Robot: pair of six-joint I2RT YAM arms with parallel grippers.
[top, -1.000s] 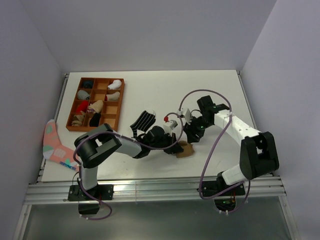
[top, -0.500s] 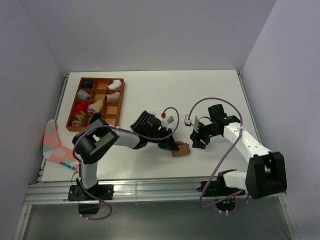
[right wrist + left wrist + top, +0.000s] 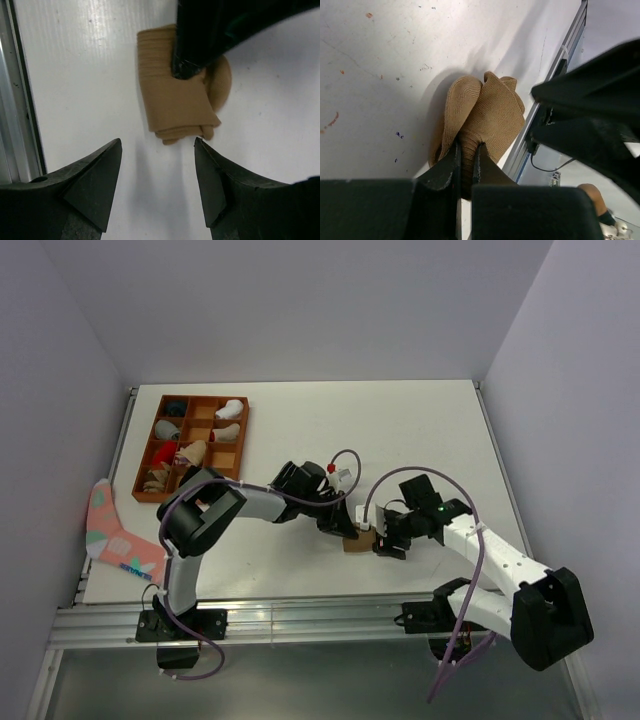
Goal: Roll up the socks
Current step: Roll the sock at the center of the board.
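A partly rolled tan sock (image 3: 360,542) lies on the white table (image 3: 400,430) near its front edge, between two robot arms. The left fingers (image 3: 349,529) are closed, pinching one end of the sock. The right fingers (image 3: 385,541) stand wide open just beside the sock, not touching it and holding nothing.

The tan sock (image 3: 172,107) is ribbed knit cloth, the tabletop (image 3: 90,75) smooth, faintly glossy white, the fingers (image 3: 92,185) matt black plastic.
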